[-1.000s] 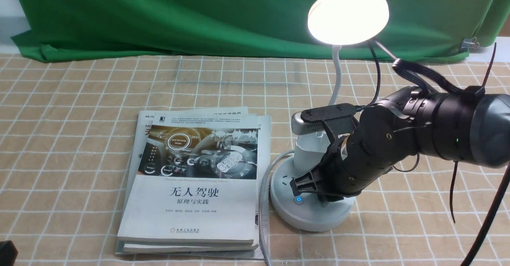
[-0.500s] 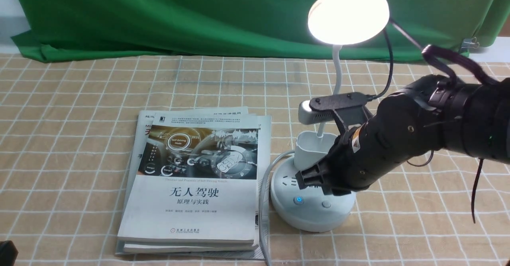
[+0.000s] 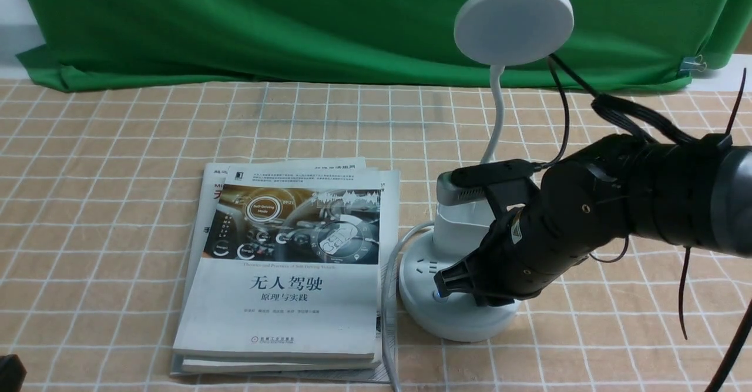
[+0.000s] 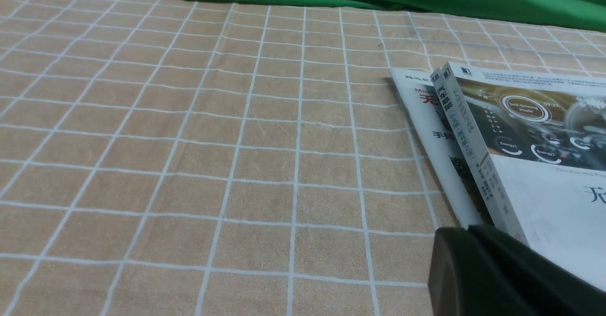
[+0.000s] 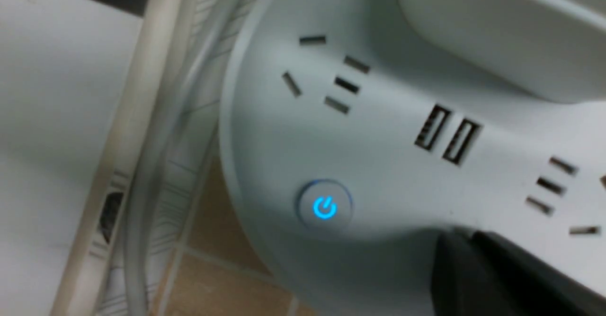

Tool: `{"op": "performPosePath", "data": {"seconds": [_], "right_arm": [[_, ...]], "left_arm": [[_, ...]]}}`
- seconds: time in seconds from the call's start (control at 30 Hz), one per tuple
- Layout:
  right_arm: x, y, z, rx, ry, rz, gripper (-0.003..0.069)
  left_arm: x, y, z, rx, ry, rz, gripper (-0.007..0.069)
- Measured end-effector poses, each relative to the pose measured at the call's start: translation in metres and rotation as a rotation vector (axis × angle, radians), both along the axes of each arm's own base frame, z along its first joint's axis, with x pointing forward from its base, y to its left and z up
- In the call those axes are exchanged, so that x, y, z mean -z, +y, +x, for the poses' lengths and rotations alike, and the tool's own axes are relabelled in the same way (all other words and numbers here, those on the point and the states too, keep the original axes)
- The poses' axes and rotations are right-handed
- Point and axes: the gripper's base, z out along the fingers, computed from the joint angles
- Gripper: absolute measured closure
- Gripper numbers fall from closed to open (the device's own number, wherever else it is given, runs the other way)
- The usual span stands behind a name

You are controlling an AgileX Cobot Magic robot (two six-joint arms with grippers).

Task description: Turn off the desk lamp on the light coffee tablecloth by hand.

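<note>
The white desk lamp stands on the light coffee tablecloth (image 3: pixel 117 145). Its round head (image 3: pixel 513 23) is dark. My right hand, black with a silver camera bar on top, reaches down to the lamp's round base (image 3: pixel 464 321). My right gripper (image 3: pixel 447 282) is shut, and its tip rests on the base beside the blue-lit power button (image 5: pixel 325 207). In the right wrist view the shut gripper (image 5: pixel 461 240) touches the base (image 5: pixel 388 155) just past that button. The second button is hidden under it. My left gripper (image 4: pixel 468 233) is shut and empty, low by the books.
A stack of books (image 3: pixel 288 262) lies just left of the lamp base, with the lamp's white cable (image 3: pixel 388 298) between them. The pen cup (image 3: pixel 464 227) stands behind my right gripper. A green cloth (image 3: pixel 294 22) hangs along the back.
The lamp head has gone from lit to dark. My right gripper lifted off the base half a second ago and has come back down onto it.
</note>
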Motion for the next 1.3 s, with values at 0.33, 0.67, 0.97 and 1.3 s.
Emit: {"op": "performPosePath", "data": {"seconds": [0.33,0.67,0.97,1.3], "right_arm": [[-0.018,-0.002,-0.003,0.0,-0.048,0.033,0.0623],[0.006,0.001,0.002,-0.002,0.004,-0.003,0.0623],[-0.001,0.0,0.001,-0.003,-0.012,0.007,0.0623],[-0.023,-0.002,-0.004,0.0,-0.062,0.043,0.0623]], "left_arm": [[0.0,0.0,0.0,0.0,0.0,0.0,0.0619],[0.0,0.0,0.0,0.0,0.0,0.0,0.0619],[0.0,0.0,0.0,0.0,0.0,0.0,0.0619],[0.0,0.0,0.0,0.0,0.0,0.0,0.0619]]}}
